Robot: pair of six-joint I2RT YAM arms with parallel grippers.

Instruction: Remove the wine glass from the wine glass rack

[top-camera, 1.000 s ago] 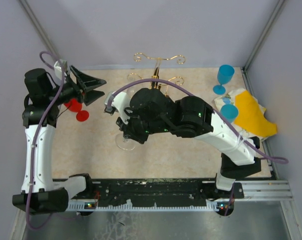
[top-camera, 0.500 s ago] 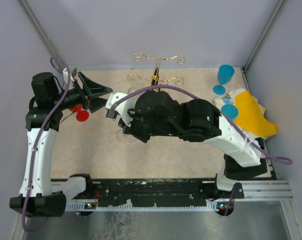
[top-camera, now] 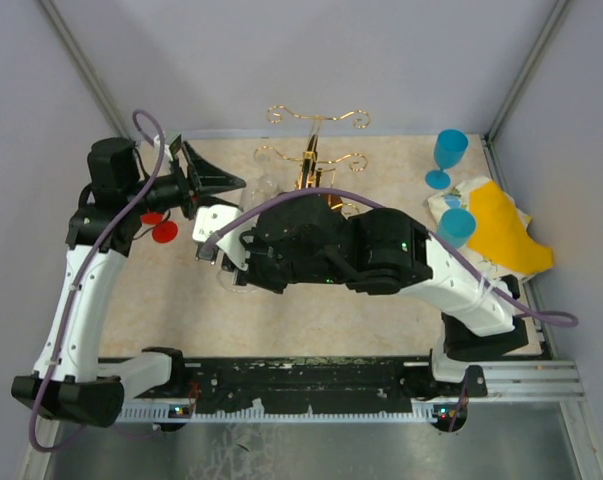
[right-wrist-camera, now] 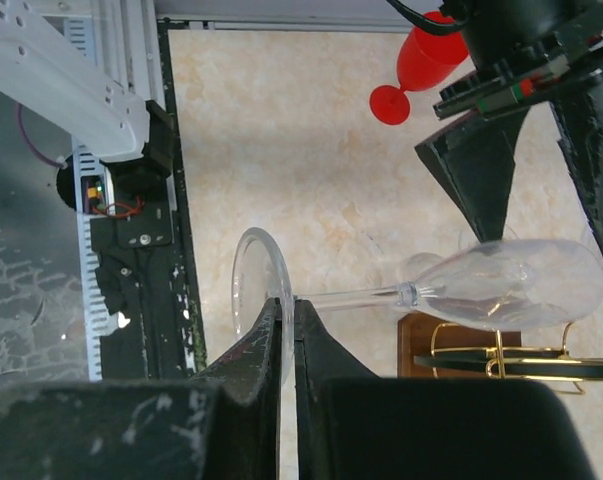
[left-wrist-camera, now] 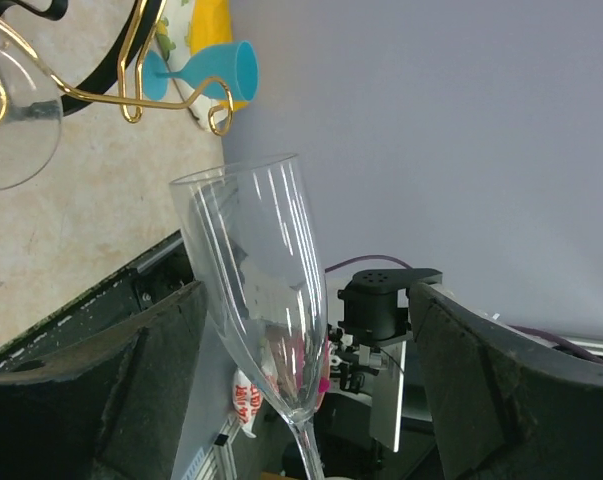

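My right gripper (right-wrist-camera: pixel 286 305) is shut on the round foot of a clear wine glass (right-wrist-camera: pixel 521 285) and holds it lying sideways above the table. Its bowl points toward the gold wire wine glass rack (top-camera: pixel 316 160), whose brown wooden base (right-wrist-camera: pixel 421 340) shows below the bowl. My left gripper (left-wrist-camera: pixel 309 300) is open, with the same glass's bowl (left-wrist-camera: pixel 261 290) just ahead of its fingertips. In the top view the left gripper (top-camera: pixel 231 195) is left of the rack, and the right gripper is hidden under its own arm. A second clear glass (left-wrist-camera: pixel 11 130) hangs on the rack's gold arms.
One red glass lies at the left of the table under the left arm. A blue glass (top-camera: pixel 448 155) stands at the back right. Another blue glass (top-camera: pixel 459 222) is beside a yellow cloth (top-camera: pixel 506 230). Grey walls close in the table.
My left arm has swung right until its open fingers are just short of the glass's bowl. My right arm has risen slightly with the glass still in its grip.
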